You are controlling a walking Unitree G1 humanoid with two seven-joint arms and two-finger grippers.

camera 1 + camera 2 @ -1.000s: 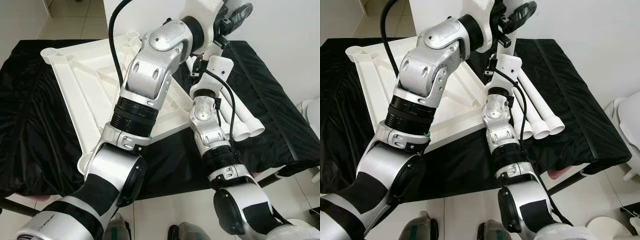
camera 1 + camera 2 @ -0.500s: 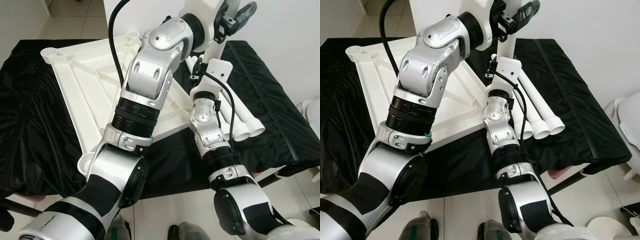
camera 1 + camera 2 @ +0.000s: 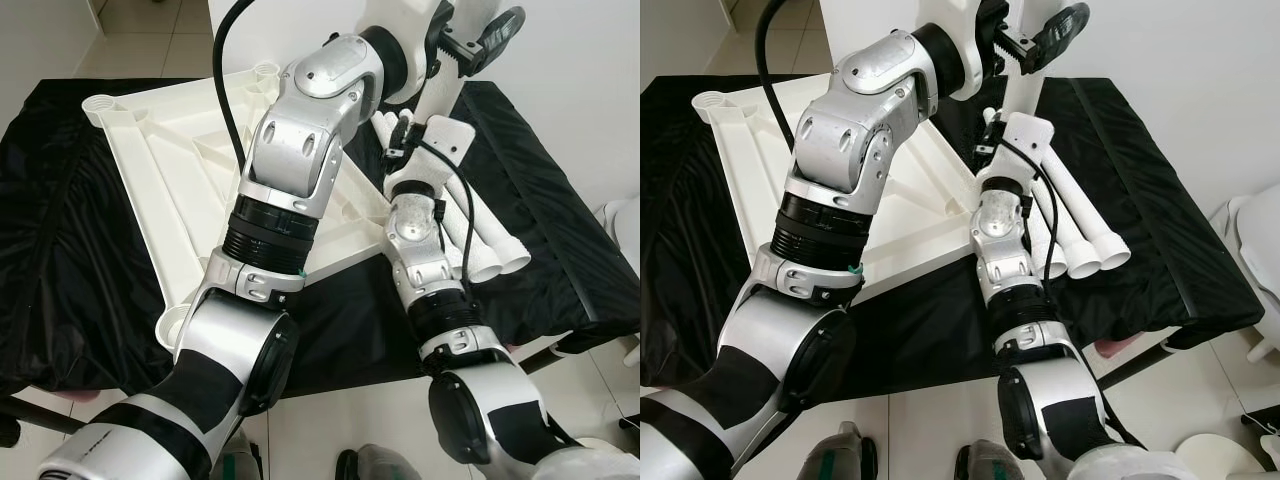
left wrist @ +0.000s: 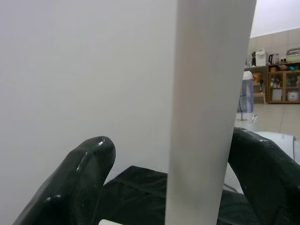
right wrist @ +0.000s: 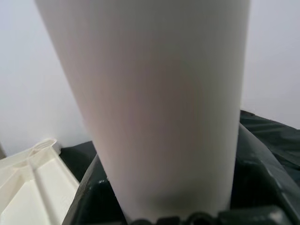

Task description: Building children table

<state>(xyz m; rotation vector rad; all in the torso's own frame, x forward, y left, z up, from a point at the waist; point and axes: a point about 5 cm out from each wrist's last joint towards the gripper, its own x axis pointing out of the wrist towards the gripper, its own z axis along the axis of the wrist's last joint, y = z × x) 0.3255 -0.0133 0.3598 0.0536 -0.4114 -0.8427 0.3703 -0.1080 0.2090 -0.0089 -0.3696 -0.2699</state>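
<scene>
Only the right gripper gripped one upright white leg [image 3: 1023, 60], left gripper [image 4: 168, 187] open around it at twelve o'clock above the right gripper [image 5: 173, 206]. Keeping it plumb looked key

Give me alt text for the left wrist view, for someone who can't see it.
A white table leg stands upright between the left gripper's two black fingers, close to the camera. Behind it are a plain white wall, black cloth below, and a distant room with shelves off to one side.
</scene>
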